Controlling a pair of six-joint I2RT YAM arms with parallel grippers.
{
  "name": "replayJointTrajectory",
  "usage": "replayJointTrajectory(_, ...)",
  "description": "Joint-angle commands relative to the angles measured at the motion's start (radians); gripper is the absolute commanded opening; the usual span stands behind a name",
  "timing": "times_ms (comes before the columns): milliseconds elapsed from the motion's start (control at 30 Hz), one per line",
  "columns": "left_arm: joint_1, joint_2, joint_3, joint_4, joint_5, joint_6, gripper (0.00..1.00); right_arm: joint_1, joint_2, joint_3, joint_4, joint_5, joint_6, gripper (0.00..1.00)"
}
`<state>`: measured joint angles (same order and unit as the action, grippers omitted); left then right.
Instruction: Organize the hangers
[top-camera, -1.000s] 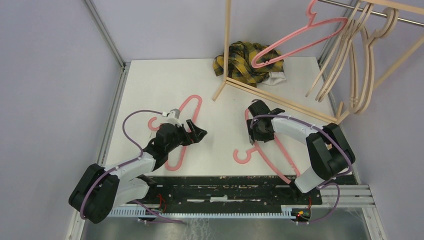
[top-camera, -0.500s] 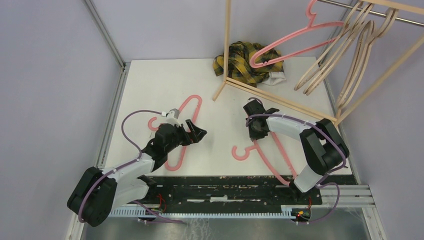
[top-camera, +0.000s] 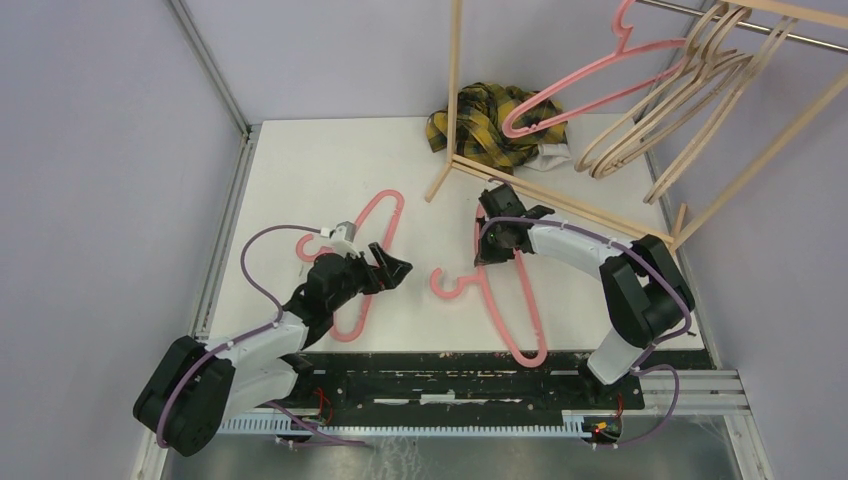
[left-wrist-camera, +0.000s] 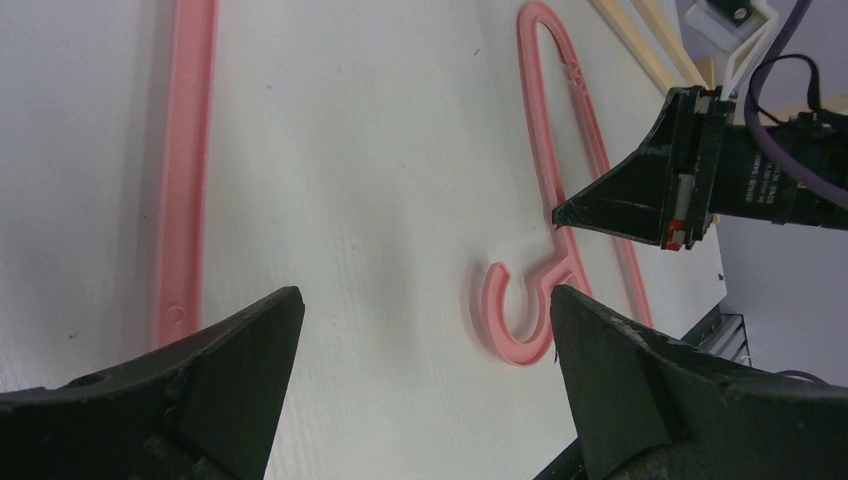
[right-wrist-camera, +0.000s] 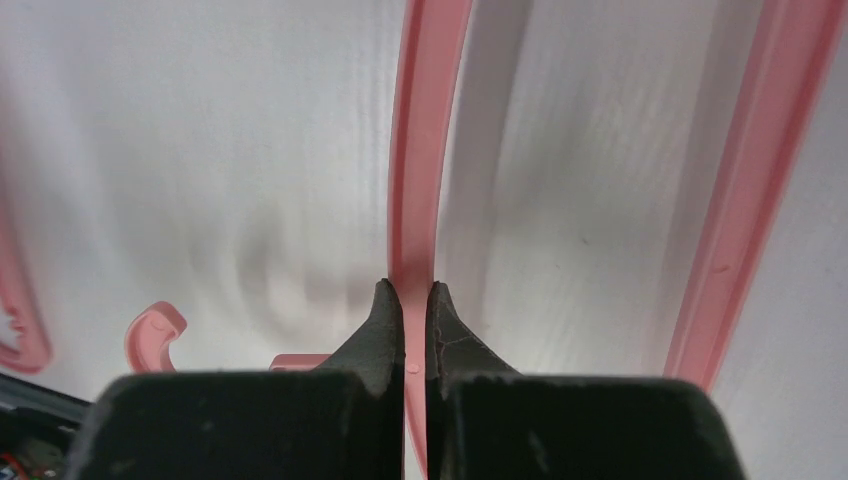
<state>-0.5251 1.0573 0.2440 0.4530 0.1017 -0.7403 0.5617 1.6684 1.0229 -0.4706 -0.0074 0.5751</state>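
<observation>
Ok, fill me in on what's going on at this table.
The right gripper is shut on one arm of a pink hanger lying on the table. The left gripper is open and holds nothing, close to a second pink hanger. At the back, the wooden rack already carries a third pink hanger and several tan hangers.

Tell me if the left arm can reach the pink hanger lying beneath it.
Probably yes. The left end effector hangs open above that pink hanger, which lies flat on the table with nothing between them.
</observation>
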Motion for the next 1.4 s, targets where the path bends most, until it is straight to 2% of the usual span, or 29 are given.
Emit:
replayJointTrajectory(0,-0.005,-0.014,-0.042,0.196,-0.020,0.003,0.99,0.006,-0.016,0.078,0.091,-0.097,0.069,0.01)
replayJointTrajectory(333,-0.021,0.080,-0.062,0.431,0.010,-0.039,0.99,0.007,-0.009,0.093,0.115,-0.119,0.087,0.01)
replayJointTrajectory(833,-0.095,0.264,0.012,0.535,0.024,-0.076,1.00,0.051,0.097,0.231,0.153,-0.162,0.123,0.01)
replayJointTrajectory(900,-0.099,0.276,0.039,0.526,0.028,-0.077,0.97,0.063,0.107,0.234,0.155,-0.163,0.126,0.01)
replayJointTrajectory(1000,-0.099,0.295,0.078,0.507,0.039,-0.073,0.85,0.071,0.115,0.236,0.158,-0.170,0.126,0.01)
replayJointTrajectory(1167,-0.100,0.346,0.133,0.479,0.079,-0.071,0.35,0.075,0.107,0.234,0.151,-0.171,0.127,0.01)
replayJointTrajectory(1300,-0.101,0.397,0.133,0.529,0.114,-0.105,0.05,0.076,0.103,0.243,0.143,-0.170,0.123,0.01)
replayJointTrajectory(1367,-0.101,0.413,0.121,0.567,0.125,-0.122,0.03,0.076,0.105,0.251,0.130,-0.171,0.119,0.01)
